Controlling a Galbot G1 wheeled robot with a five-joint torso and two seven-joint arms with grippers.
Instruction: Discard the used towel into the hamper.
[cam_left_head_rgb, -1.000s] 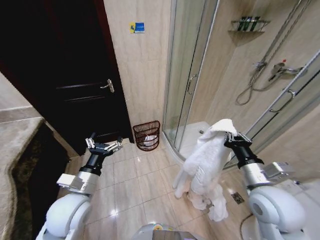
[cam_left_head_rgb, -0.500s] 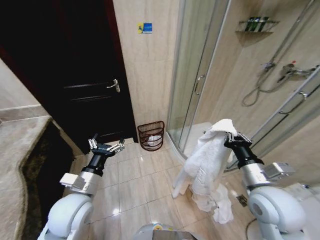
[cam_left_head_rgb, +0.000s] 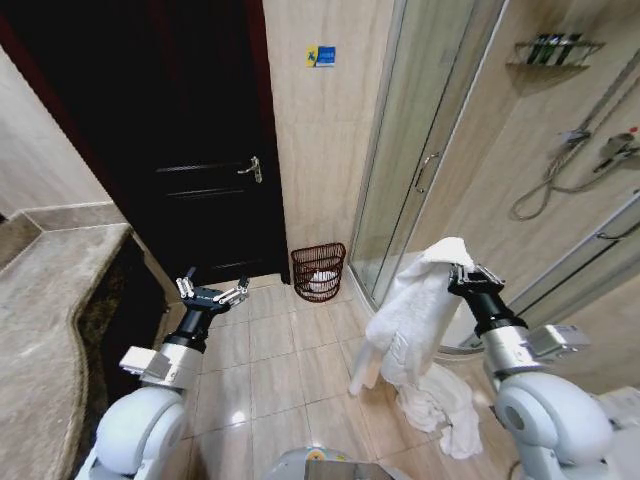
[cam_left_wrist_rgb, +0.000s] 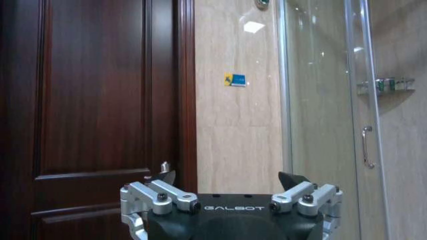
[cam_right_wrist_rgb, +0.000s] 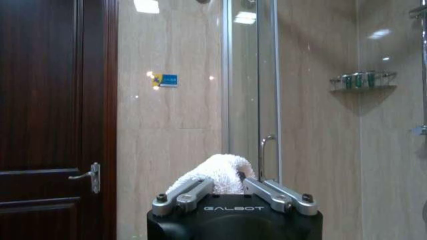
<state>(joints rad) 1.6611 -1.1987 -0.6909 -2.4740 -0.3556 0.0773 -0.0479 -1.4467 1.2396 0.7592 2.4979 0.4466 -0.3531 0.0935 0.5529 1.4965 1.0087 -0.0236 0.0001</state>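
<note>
A white towel (cam_left_head_rgb: 415, 320) hangs in long folds from my right gripper (cam_left_head_rgb: 462, 274), which is shut on its top end; its lower end trails on the floor beside me. In the right wrist view the bunched towel (cam_right_wrist_rgb: 215, 174) sits between the closed fingers. The hamper (cam_left_head_rgb: 319, 271), a small dark red-brown wire basket with something white inside, stands on the floor against the wall between the door and the shower cabin, ahead and left of the towel. My left gripper (cam_left_head_rgb: 211, 292) is held up on the left, open and holding nothing, and appears as the left gripper (cam_left_wrist_rgb: 227, 182) facing the door.
A dark wooden door (cam_left_head_rgb: 190, 150) with a metal handle fills the left wall. A glass shower cabin (cam_left_head_rgb: 440, 150) with a raised base is on the right. A stone counter (cam_left_head_rgb: 50, 320) edges the near left. Beige floor tiles (cam_left_head_rgb: 290, 360) lie between me and the hamper.
The whole head view has shifted: door, wall sign and hamper slid rightward and the counter came further into view. Both arms keep their pose; the towel stays in the right gripper.
</note>
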